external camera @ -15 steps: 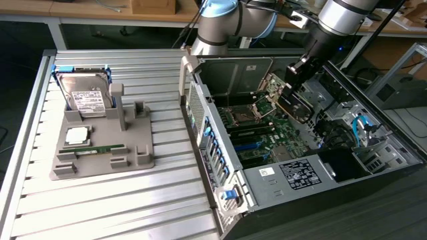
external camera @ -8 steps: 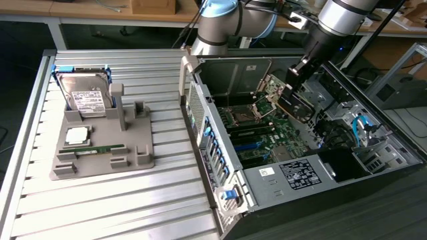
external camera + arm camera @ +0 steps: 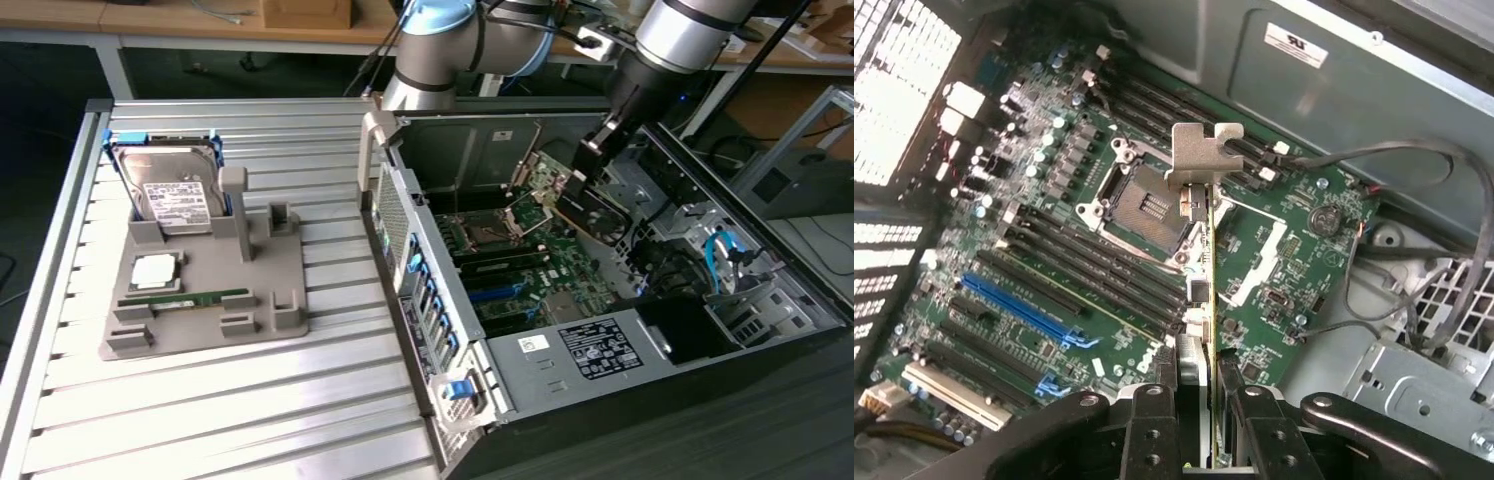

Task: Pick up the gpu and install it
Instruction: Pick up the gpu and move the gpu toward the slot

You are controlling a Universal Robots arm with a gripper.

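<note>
1. Grip: we see the gripper [image 3: 1199, 385] clamped on the gpu [image 3: 1211, 300]. Its two black fingers [image 3: 1154, 420] press the card's two faces. The card shows edge-on, with its metal end bracket [image 3: 1199, 155] at the end away from the fingers.
2. From the exterior view, the gripper [image 3: 590, 165] reaches down into the open computer case [image 3: 461, 150]. The gpu [image 3: 587, 210] hangs tilted inside it, over the motherboard [image 3: 534, 290]. We cannot tell whether the card's lower edge touches the board.
3. Inside the case, the motherboard [image 3: 1274, 260] covers the floor. On it we make out a processor socket [image 3: 1144, 200], rows of dark memory slots [image 3: 1094, 270] on both sides of the socket, and a blue slot [image 3: 1024, 310] further along. The held card's edge runs just beside the socket. Blue cables [image 3: 727, 255] sit in the bay at the exterior view's right.
4. To the exterior view's left of the case, a grey holder tray [image 3: 267, 300] rests on the slatted table [image 3: 200, 400].
5. In that tray we find a hard drive [image 3: 174, 190] standing upright in the rear slot, a square processor chip [image 3: 154, 268] lying in a recess in front of it, and a memory stick [image 3: 187, 297] lying flat in a long groove just beside the chip.
</note>
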